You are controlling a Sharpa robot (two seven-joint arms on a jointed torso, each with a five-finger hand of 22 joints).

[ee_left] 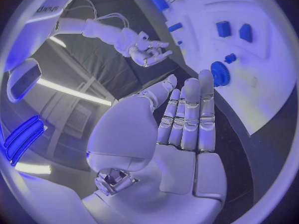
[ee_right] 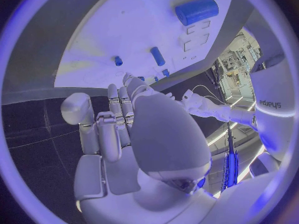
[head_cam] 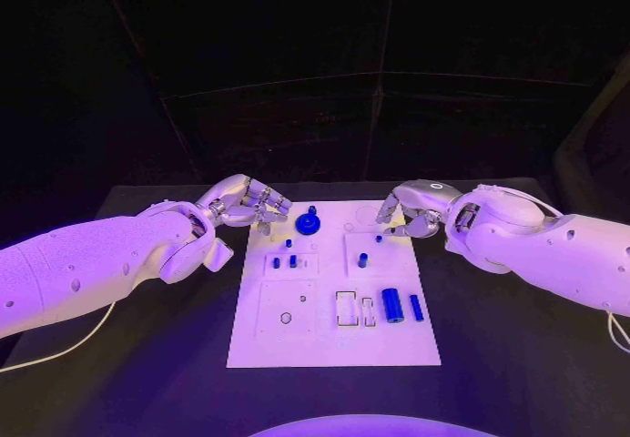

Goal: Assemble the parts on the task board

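Left hand (head_cam: pixel 247 202) and right hand (head_cam: pixel 413 211) empty, fingers apart, above task board (head_cam: pixel 263 350); blue cylinder (head_cam: pixel 391 305) probably light, rigid, slippery; best pinched mid-length

Black matte surface (head_cam: pixel 145 364) under violet light, far edge meeting a dark backdrop of black curtain panels (head_cam: pixel 315 109) with faint seams. Seen past the wrists: long bright ceiling light strip (ee_left: pixel 69 92) on a grey ceiling, and a glimpse of cluttered, lit room shelving (ee_right: pixel 239 59).
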